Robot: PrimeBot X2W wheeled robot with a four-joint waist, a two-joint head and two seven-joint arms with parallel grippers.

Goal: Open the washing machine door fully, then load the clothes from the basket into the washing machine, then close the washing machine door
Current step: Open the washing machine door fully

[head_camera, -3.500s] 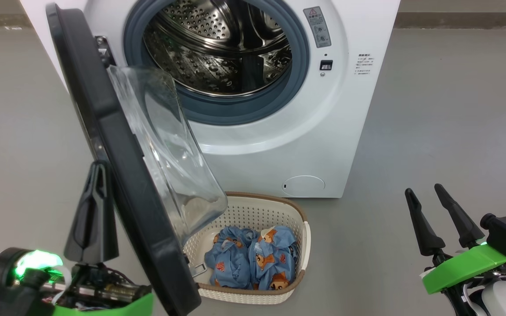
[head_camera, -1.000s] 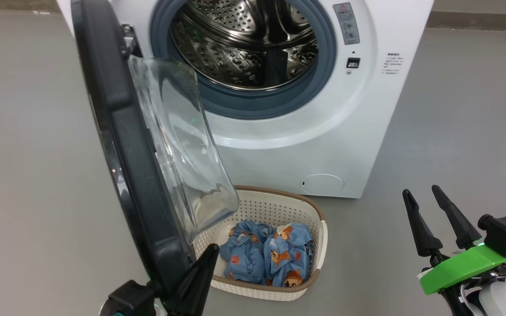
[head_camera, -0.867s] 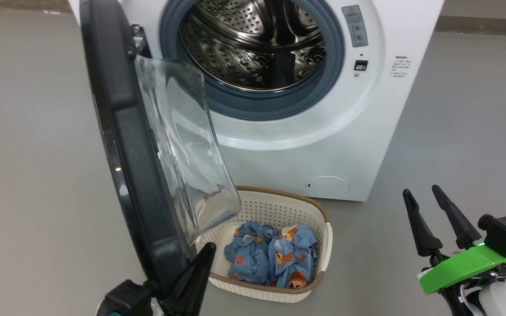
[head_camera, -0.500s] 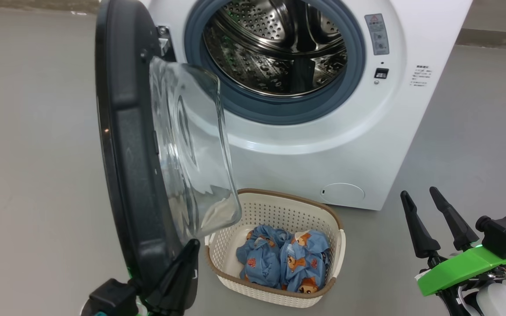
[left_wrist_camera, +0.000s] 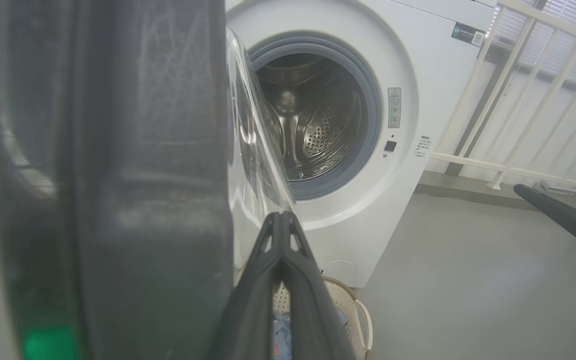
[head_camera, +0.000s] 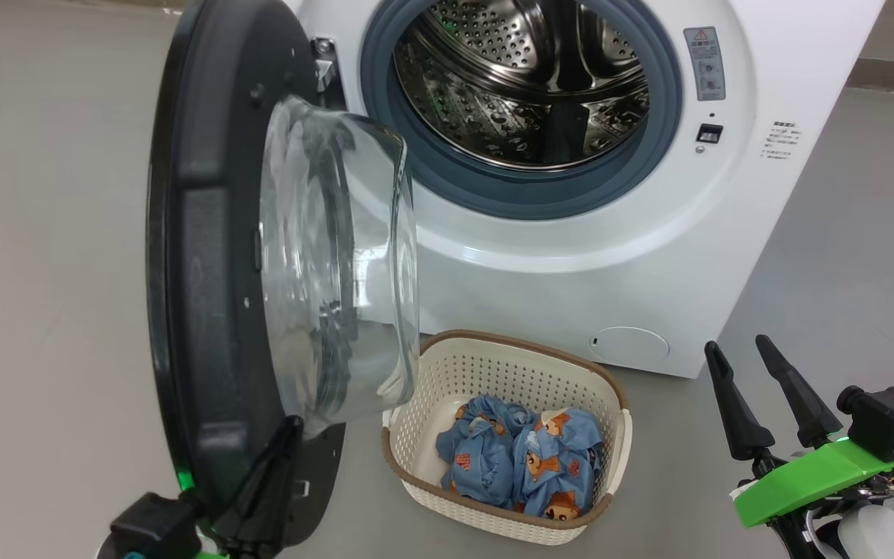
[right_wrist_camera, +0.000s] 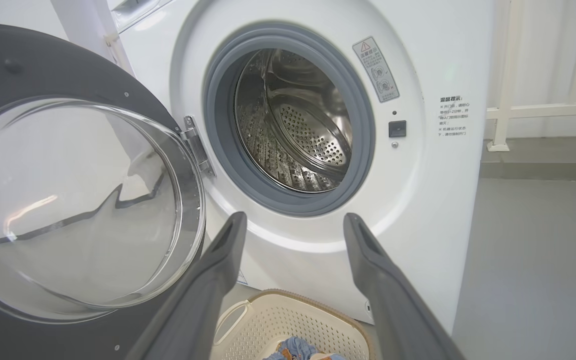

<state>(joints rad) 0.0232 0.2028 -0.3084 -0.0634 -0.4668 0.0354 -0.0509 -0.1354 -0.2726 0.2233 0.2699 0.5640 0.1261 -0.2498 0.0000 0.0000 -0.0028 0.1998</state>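
My left gripper (head_camera: 288, 431), fingers pressed together, leans on the inner face of the washing machine door (head_camera: 206, 233) near its bottom edge. The door stands half-open beside the basket (head_camera: 509, 345) on the floor (head_camera: 843, 233). I'd push outward along the hinge arc, slowly, so the tips don't slide off. Right gripper (head_camera: 736, 344) hangs idle, fingers spread.

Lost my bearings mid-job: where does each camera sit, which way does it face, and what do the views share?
Head view: high on the robot, looking down at the washing machine, open washing machine door and basket of clothes; left gripper and right gripper at the bottom corners.
Left wrist view: low beside the door's black rim, facing the drum; own shut fingers.
Right wrist view: low, facing the drum; own open fingers.
Shared: both wrist views show drum, door and basket.
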